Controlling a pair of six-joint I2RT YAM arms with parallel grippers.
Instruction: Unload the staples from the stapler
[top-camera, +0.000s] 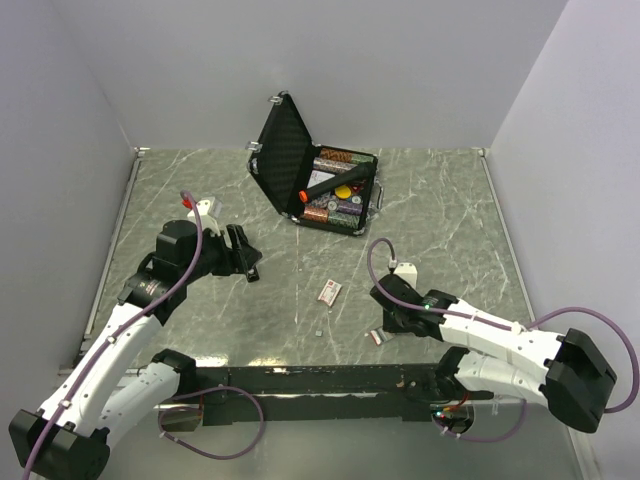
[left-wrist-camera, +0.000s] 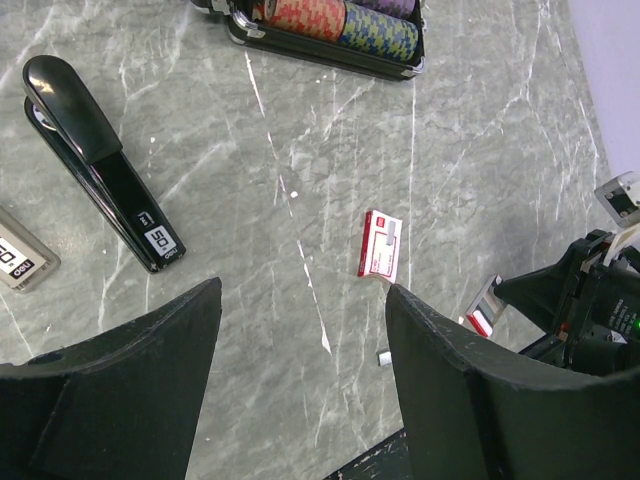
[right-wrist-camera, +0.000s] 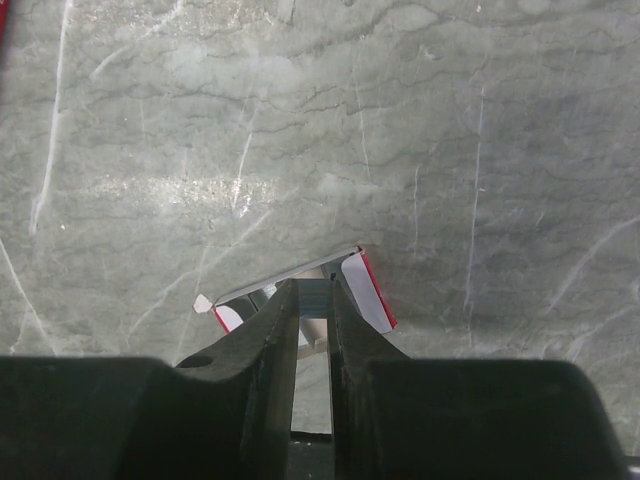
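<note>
Starting with the top external view, we find the black stapler (top-camera: 247, 258) lying flat on the marble-patterned table (top-camera: 440, 220), just beyond the end of the left arm (top-camera: 150, 290) and well apart from the right arm (top-camera: 480, 335). An open case (top-camera: 283, 145) holding chips stands at the far side. A red-and-white staple box (top-camera: 329, 291) lies mid-table between the arms, and a small carton (top-camera: 378, 338) sits at the tip of the right arm. In the left wrist view, we see the left gripper (left-wrist-camera: 302, 295) with its jaws spread wide and nothing between them. The stapler lies on the table to the upper left, clear of both fingers. In the right wrist view, we see the right gripper (right-wrist-camera: 312, 300) with its jaws drawn nearly together, pinching a small grey block of staples over the small carton, whose flap stands open.
</note>
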